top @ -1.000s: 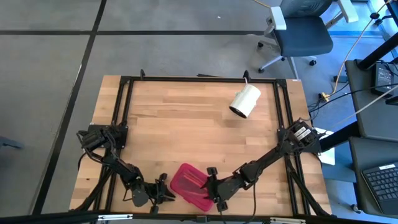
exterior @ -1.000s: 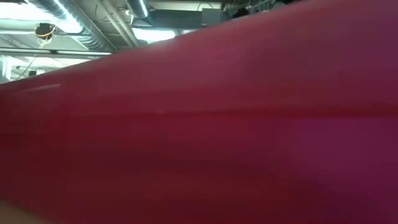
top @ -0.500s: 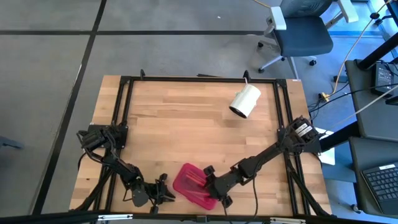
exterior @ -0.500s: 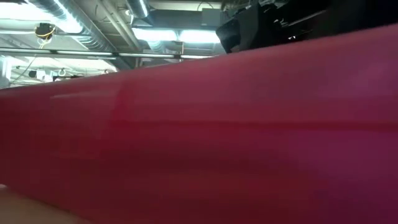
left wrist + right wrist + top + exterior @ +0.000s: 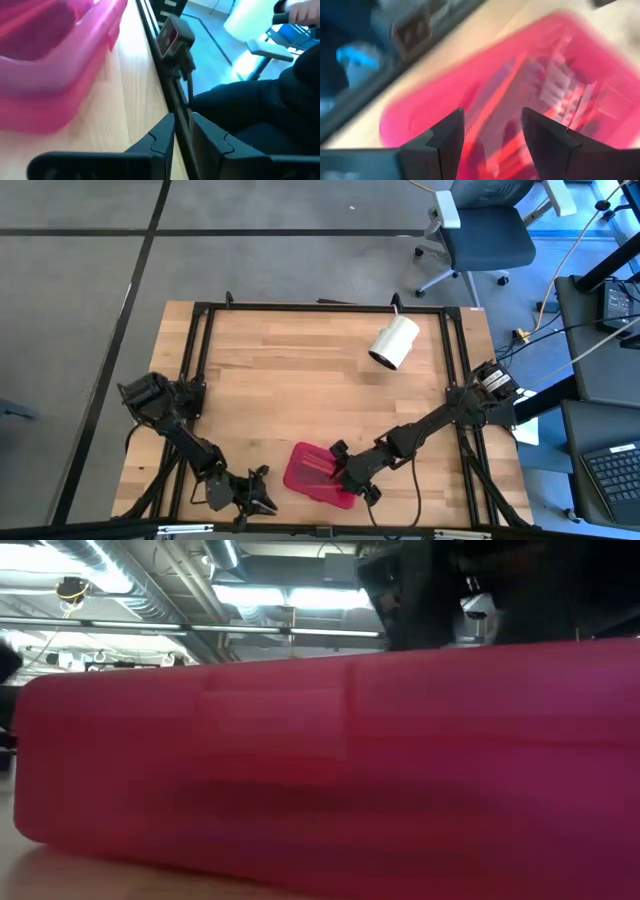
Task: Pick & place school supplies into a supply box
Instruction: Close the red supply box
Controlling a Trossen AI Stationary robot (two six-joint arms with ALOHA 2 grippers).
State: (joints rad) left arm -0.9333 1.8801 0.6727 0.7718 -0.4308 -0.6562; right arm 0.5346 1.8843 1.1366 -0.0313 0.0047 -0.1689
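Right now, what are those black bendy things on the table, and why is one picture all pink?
They are two robot arms, seen from a camera above the wooden table. Each ends in a two-finger hand. The right hand is open at the red pencil case, holding nothing. The left hand waits beside it, near the table's front edge. One picture is all pink because a camera at table height sits right in front of the case. Two more cameras ride on the wrists. A white cylinder lies farther back.
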